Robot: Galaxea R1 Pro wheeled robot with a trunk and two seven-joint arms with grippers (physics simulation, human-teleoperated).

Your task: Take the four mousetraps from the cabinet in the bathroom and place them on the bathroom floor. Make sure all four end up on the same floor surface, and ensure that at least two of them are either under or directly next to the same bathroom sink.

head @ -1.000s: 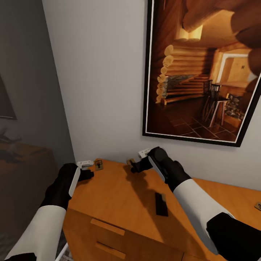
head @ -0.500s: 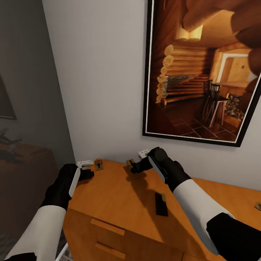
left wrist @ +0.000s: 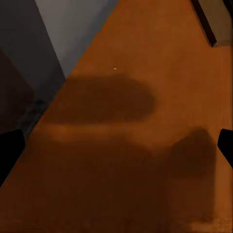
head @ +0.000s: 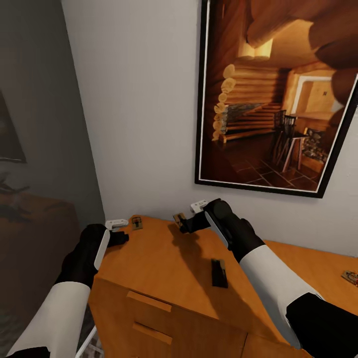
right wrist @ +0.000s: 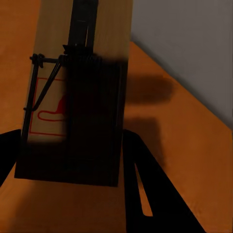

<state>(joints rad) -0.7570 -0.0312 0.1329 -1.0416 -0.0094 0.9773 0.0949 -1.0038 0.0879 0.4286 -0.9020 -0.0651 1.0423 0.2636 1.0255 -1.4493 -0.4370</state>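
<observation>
The cabinet (head: 164, 258) is an orange-brown chest with a flat top and bar handles. My right gripper (head: 182, 223) hovers over its back edge, shut on a mousetrap (head: 178, 218). In the right wrist view that mousetrap (right wrist: 73, 97) is a tan board with dark wire between the dark fingers (right wrist: 141, 189). My left gripper (head: 124, 232) is open at the cabinet's back left corner, close beside a second mousetrap (head: 136, 222), with its fingers (left wrist: 9, 150) spread wide. A third mousetrap (head: 219, 272) lies dark in mid-top. Another mousetrap (head: 350, 276) sits at the far right. A little of the bathroom floor shows at the lower left; the sink is out of view.
A white wall (head: 144, 109) stands right behind the cabinet, carrying a large framed picture (head: 278, 94) of a log cabin. A grey wall (head: 40, 99) and a dark, dim area lie to the left of the cabinet.
The head view has shifted a little, bringing the far-right mousetrap further into view. My right gripper and its mousetrap sit slightly higher. The left arm has held still.
</observation>
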